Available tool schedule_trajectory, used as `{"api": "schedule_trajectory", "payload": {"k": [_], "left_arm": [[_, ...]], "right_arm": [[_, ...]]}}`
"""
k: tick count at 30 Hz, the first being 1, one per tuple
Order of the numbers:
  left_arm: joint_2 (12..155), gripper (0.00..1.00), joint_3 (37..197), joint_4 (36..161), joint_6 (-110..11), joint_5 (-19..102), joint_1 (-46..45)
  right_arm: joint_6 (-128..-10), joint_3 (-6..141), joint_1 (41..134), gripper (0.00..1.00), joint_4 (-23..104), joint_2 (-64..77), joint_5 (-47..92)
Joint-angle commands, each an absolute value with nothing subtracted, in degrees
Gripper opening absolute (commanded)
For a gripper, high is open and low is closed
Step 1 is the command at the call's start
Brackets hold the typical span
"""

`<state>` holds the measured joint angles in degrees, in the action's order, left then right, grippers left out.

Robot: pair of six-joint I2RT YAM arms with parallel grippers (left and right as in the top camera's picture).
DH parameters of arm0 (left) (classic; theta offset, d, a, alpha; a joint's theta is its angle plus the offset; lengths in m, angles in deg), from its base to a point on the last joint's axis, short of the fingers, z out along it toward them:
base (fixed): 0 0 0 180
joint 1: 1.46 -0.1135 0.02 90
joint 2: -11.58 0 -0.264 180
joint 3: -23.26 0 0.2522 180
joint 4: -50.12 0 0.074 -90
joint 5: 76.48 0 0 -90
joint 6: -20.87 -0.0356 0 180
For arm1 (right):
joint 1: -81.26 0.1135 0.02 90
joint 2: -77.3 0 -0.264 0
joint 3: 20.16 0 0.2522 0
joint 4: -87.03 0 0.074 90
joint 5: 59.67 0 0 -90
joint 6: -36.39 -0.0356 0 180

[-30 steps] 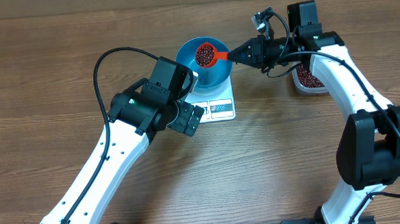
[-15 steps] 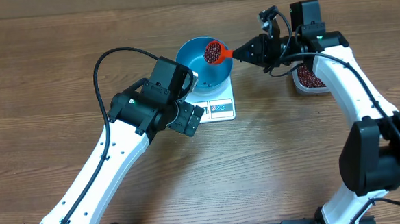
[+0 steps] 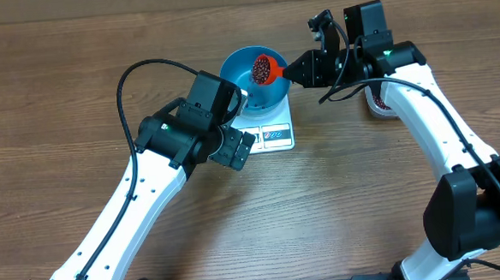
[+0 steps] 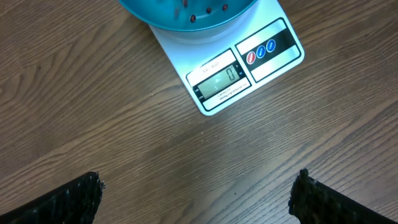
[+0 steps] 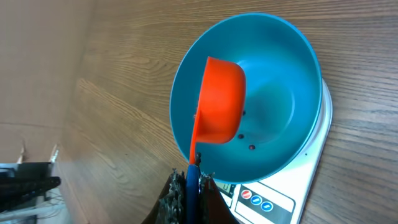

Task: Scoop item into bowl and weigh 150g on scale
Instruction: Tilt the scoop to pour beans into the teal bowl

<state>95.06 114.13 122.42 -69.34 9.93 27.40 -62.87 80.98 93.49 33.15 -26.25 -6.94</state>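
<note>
The blue bowl (image 3: 249, 82) stands on the white scale (image 3: 271, 132). My right gripper (image 3: 296, 69) is shut on the handle of an orange scoop (image 3: 262, 68), which is tipped on its side over the bowl with red-brown beans showing in it. In the right wrist view the scoop (image 5: 219, 106) hangs over the bowl (image 5: 280, 93), where a few beans (image 5: 251, 147) lie. My left gripper (image 3: 236, 148) hovers open just left of the scale's front. Its view shows the scale (image 4: 261, 59), the bowl's edge (image 4: 186, 12), and bare wood between the gripper's (image 4: 196, 199) fingers.
A clear tub (image 3: 377, 102) of beans sits at the right of the scale, mostly hidden under my right arm. A black cable loops from the left arm over the table at the left. Brown wood tabletop lies all around.
The right wrist has rolled a little, with the scoop still tipped on its side over the bowl. The left arm has not moved.
</note>
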Motion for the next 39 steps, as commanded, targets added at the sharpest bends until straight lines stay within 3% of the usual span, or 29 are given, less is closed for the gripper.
{"api": "schedule_trajectory", "payload": {"k": [1, 30, 34, 39], "left_arm": [[94.36, 1.0, 113.89, 122.36, -70.26, 10.58, 27.43], [94.36, 1.0, 113.89, 122.36, -70.26, 10.58, 27.43], [94.36, 1.0, 113.89, 122.36, -70.24, 10.58, 27.43], [94.34, 1.0, 113.89, 122.36, -70.26, 10.58, 27.43]], "right_arm": [[-62.08, 82.62, 93.89, 0.03, 33.28, -23.36, -5.06], [-61.99, 82.62, 95.53, 0.03, 32.56, -23.36, -2.7], [-57.55, 82.62, 96.47, 0.04, 32.58, -23.14, -2.59], [-57.6, 82.62, 98.24, 0.03, 32.99, -22.07, 3.55]]}}
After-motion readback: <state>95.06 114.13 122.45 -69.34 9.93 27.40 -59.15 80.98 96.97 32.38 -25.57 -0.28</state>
